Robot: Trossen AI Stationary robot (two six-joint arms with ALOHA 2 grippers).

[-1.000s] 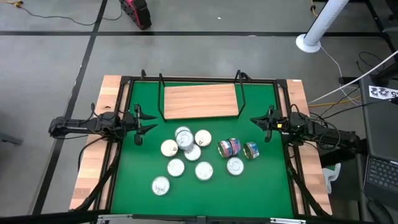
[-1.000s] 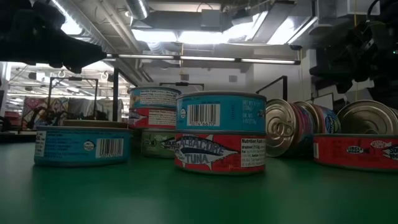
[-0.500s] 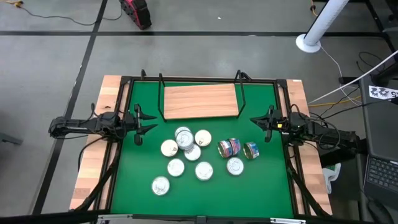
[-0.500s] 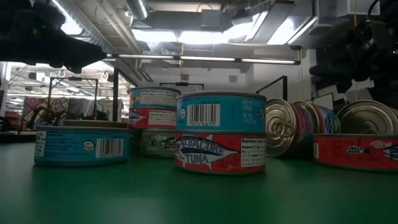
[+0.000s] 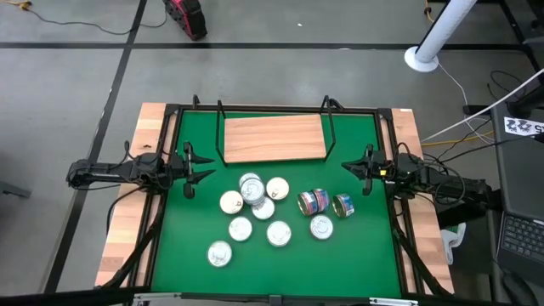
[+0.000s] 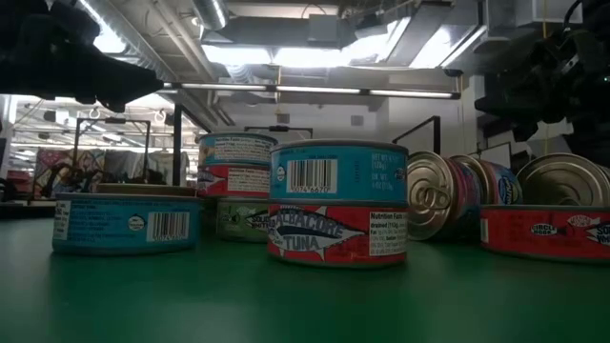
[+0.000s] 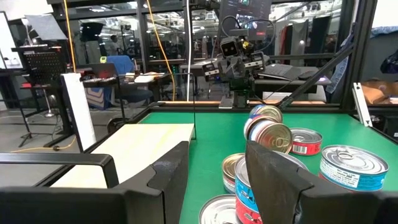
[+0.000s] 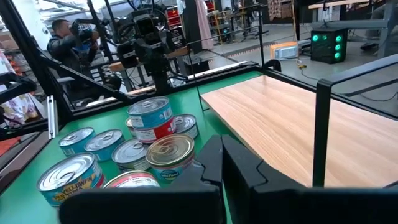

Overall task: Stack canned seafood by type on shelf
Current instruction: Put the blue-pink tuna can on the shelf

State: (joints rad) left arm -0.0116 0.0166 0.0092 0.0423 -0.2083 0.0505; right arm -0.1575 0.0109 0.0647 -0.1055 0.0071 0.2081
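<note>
The canned seafood (image 5: pixel 263 212) lies in a loose cluster on the green mat, near of the shelf (image 5: pixel 274 138). The shelf is a light wooden board in a black wire frame at the far middle. Most tins rest flat on their bases. One blue tin sits on a red one (image 6: pixel 338 203), and three tins (image 5: pixel 313 201) (image 5: pixel 343 205) lie on their sides. My left gripper (image 5: pixel 204 167) hovers open at the mat's left edge, pointing level toward the tins (image 7: pixel 273 137). My right gripper (image 5: pixel 347 167) hovers shut at the right edge, with the tins (image 8: pixel 149 124) ahead of it. Neither touches anything.
A black metal frame (image 5: pixel 170 110) rings the green mat, with pale wooden planks (image 5: pixel 127 212) along both sides. A white pole base (image 5: pixel 422 58) stands on the floor at the far right. A person (image 8: pixel 62 31) shows beyond the table in the right wrist view.
</note>
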